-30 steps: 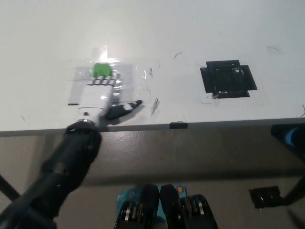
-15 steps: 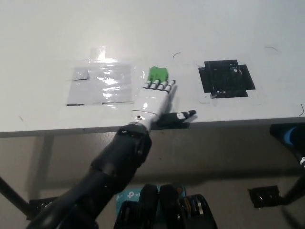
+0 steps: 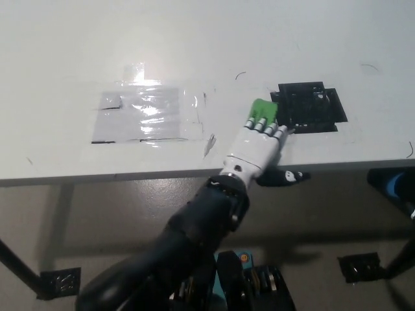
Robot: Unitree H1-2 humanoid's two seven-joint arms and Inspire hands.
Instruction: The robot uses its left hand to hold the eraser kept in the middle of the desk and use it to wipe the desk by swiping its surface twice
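Observation:
My white left hand [image 3: 258, 144] lies palm down on the white desk [image 3: 194, 45] near its front edge, open, with its fingertips at the green eraser [image 3: 264, 108]. The eraser pokes out past the fingertips [image 3: 262, 124] and presses flat on the desk. It sits just left of a black taped square [image 3: 309, 105], almost touching its edge. The thumb sticks out to the right over the desk's front edge. My right hand is not in view.
A clear shiny taped patch [image 3: 139, 115] lies on the desk to the left. Small pen marks dot the surface near the middle. The desk's front edge [image 3: 130, 175] runs across below my hand. A black and blue object [image 3: 393, 184] sits at the far right below the desk.
My left hand has swept the eraser to the right across the desk, from the clear taped patch, past the middle, to the edge of the black square.

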